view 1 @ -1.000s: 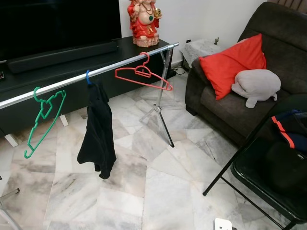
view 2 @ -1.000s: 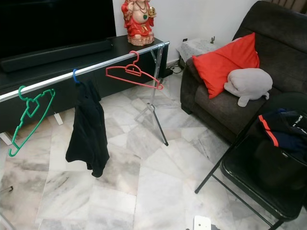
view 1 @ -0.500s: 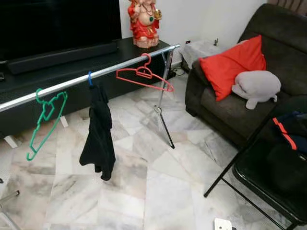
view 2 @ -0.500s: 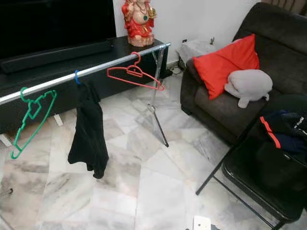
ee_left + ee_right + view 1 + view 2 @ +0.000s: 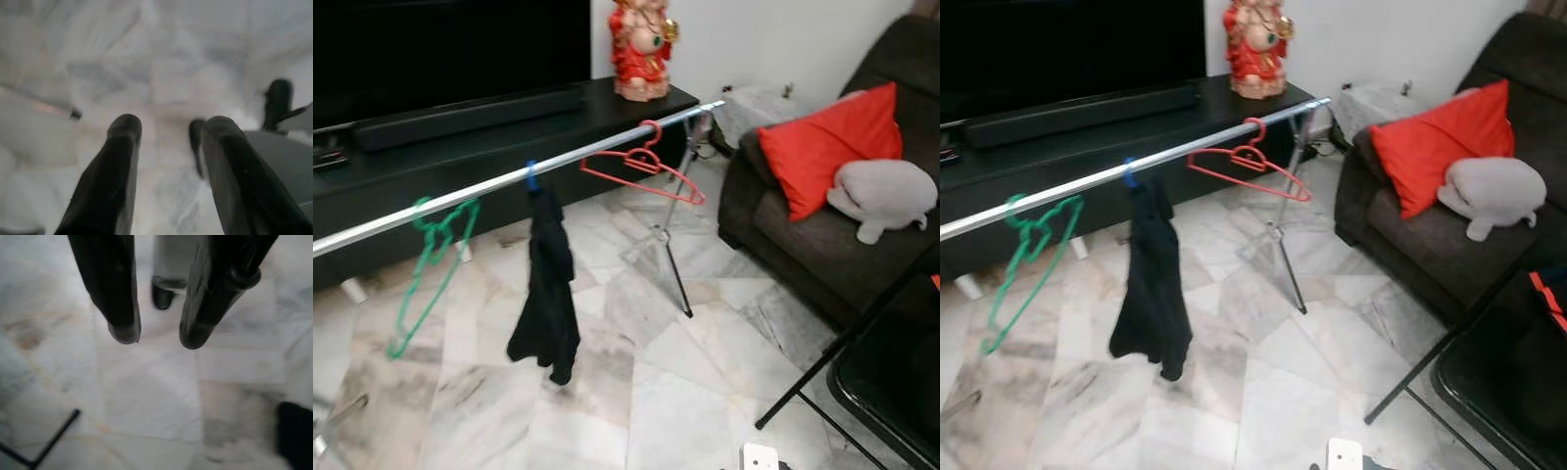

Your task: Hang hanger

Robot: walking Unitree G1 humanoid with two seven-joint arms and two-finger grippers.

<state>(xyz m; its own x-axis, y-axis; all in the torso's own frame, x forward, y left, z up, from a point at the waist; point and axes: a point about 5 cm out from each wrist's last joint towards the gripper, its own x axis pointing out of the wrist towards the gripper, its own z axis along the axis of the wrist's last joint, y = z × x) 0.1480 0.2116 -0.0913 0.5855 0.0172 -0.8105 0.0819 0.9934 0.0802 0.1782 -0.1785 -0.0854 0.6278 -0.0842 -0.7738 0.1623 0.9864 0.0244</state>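
A silver clothes rail (image 5: 607, 145) runs across the room on a folding stand (image 5: 674, 257). On it hang a green hanger (image 5: 431, 264) at the left, a blue hanger (image 5: 530, 176) carrying a black garment (image 5: 548, 294) in the middle, and a red hanger (image 5: 644, 168) at the right. In its wrist view my left gripper (image 5: 168, 127) points down at the marble floor, open with nothing between the fingers. My right gripper (image 5: 159, 335) also hangs over the floor, open and empty.
A black TV bench (image 5: 460, 137) with a soundbar and a red statue (image 5: 641, 44) stands behind the rail. A dark sofa (image 5: 803, 245) with a red cushion (image 5: 832, 147) and a grey plush is at the right. A black folding chair (image 5: 862, 372) is at the near right.
The whole view has shifted to the right, so the camera has turned left. The black garment swings a little on its hanger. Both grippers stay open.
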